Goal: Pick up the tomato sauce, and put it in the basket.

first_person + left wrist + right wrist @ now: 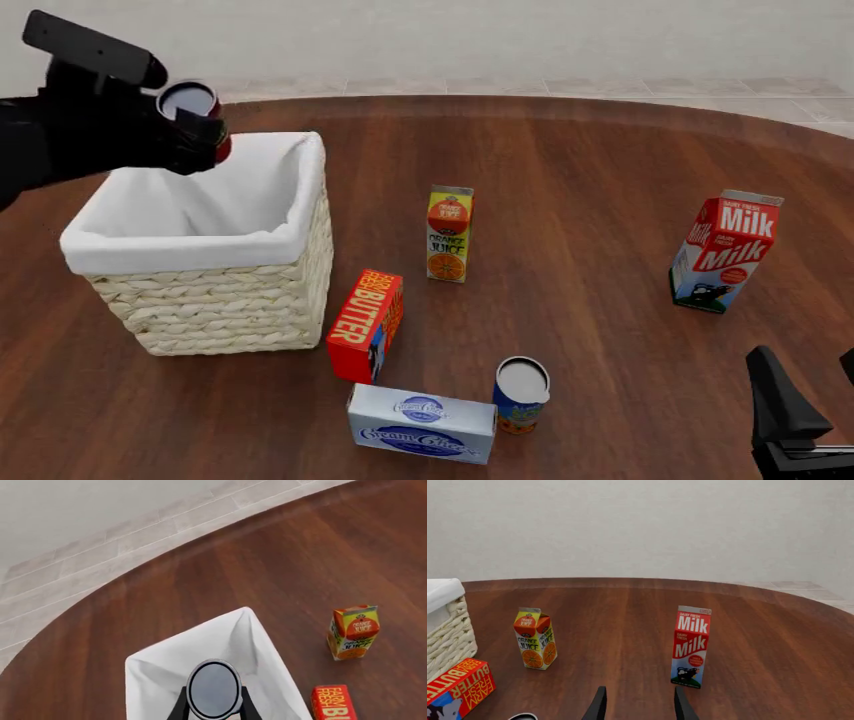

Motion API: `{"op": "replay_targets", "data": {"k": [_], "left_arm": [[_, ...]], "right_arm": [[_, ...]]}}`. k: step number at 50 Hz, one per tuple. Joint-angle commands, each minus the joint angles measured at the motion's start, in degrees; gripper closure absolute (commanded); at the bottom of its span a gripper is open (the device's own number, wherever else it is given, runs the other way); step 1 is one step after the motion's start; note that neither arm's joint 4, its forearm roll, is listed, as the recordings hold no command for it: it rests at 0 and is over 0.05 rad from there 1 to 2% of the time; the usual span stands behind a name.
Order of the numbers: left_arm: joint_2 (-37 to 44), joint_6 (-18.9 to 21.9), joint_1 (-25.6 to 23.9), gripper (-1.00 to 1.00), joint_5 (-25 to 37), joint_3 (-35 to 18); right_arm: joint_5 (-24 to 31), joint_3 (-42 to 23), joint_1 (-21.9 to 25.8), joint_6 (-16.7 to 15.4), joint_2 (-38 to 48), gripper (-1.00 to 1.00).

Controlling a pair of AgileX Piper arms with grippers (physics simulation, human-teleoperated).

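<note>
My left gripper (191, 128) is shut on the tomato sauce (188, 100), a small red can with a pale silver top. It holds the can in the air over the basket (214, 300). In the left wrist view the can's top (213, 689) sits between the two dark fingers (179, 709), with the basket's white cloth lining (227, 635) right below it. My right gripper (809, 415) is open and holds nothing, low at the near right of the table. Its fingers (598, 705) stand apart in the right wrist view.
To the right of the basket stand an orange juice carton (450, 234) and a red butter box (366, 325). A cream cheese box (422, 422) and a blue-labelled can (521, 394) sit nearer the front. A milk carton (725, 250) stands at the right.
</note>
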Motion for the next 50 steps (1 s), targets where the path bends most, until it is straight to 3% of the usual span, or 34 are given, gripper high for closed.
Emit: {"op": "replay_targets", "data": {"k": [1, 13, 18, 23, 27, 30, 35, 50], "left_arm": [[0.0, 3.56, 0.89, 1.0, 4.97, -3.01], [0.91, 5.07, 1.03, 1.0, 9.94, -6.43], [2.6, 2.16, 0.08, 1.0, 14.1, -10.4], [4.52, 2.59, 0.14, 1.0, 16.09, -12.63], [6.0, 7.48, 1.81, 1.0, 15.34, -11.64], [6.65, 6.87, 2.3, 1.0, 15.58, -12.88], [7.42, 11.1, 3.84, 1.0, 15.62, -12.35], [8.74, 13.15, 4.54, 1.0, 16.69, -12.57]], "right_arm": [[-0.12, -0.01, -0.03, -0.09, 0.11, -1.0], [-0.12, -0.01, -0.05, -0.08, 0.11, -1.0], [-0.12, -0.01, -0.05, -0.08, 0.11, -1.0], [-0.13, -0.01, -0.03, -0.1, 0.11, -1.0], [-0.13, -0.01, -0.03, -0.09, 0.11, -1.0], [-0.12, -0.01, -0.03, -0.09, 0.11, -1.0], [-0.13, -0.01, -0.04, -0.09, 0.11, -1.0], [-0.13, -0.01, -0.02, -0.09, 0.11, -1.0]]}}
